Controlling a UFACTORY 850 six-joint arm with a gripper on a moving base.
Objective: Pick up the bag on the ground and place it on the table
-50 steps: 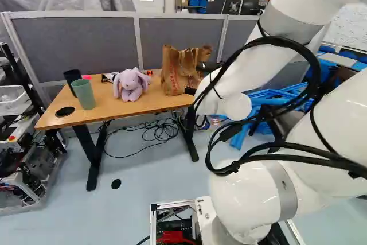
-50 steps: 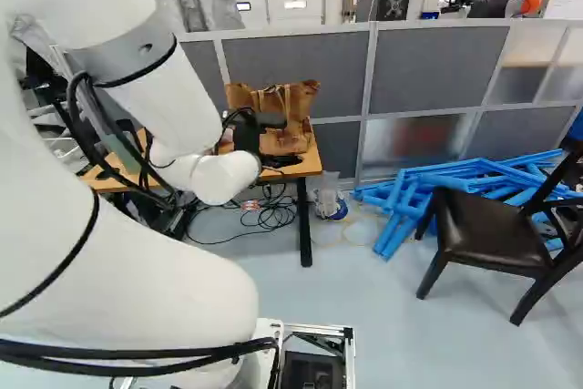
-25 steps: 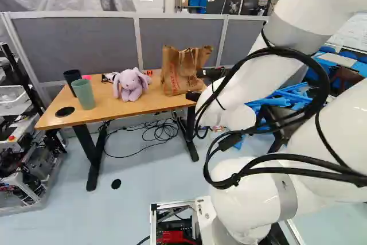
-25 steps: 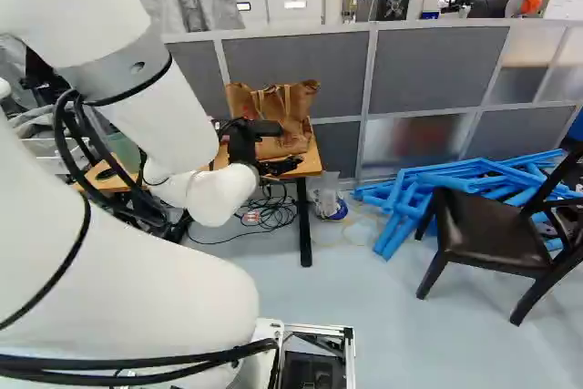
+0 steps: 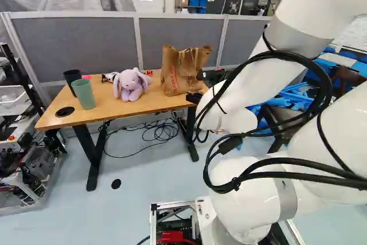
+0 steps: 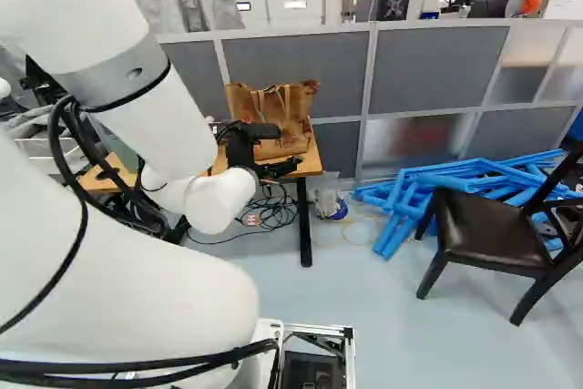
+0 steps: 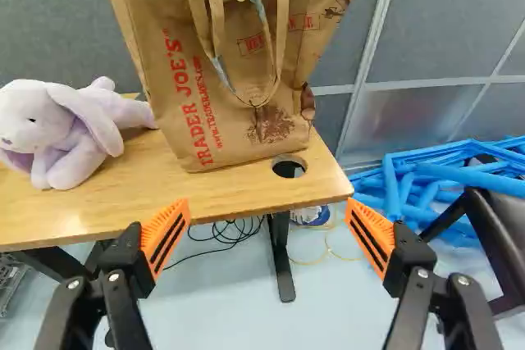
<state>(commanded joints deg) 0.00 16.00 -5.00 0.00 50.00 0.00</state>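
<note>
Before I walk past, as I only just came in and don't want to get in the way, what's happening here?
A robot arm holds its end effector open at the near edge of a table, gripping nothing. Beyond it, the brown paper bag it was meant to put there stands upright on the tabletop, so that job looks done. A plush rabbit sits near the bag, and two cups, one green and one dark, stand farther along.

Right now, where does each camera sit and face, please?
Left base view: behind the arm, to its left, facing the wooden table; arm at right.
Right base view: behind, to its right, facing table and black chair; arm at left.
Wrist view: on the wrist, facing the paper bag; open gripper shows.
Both base views share the bag.
</note>
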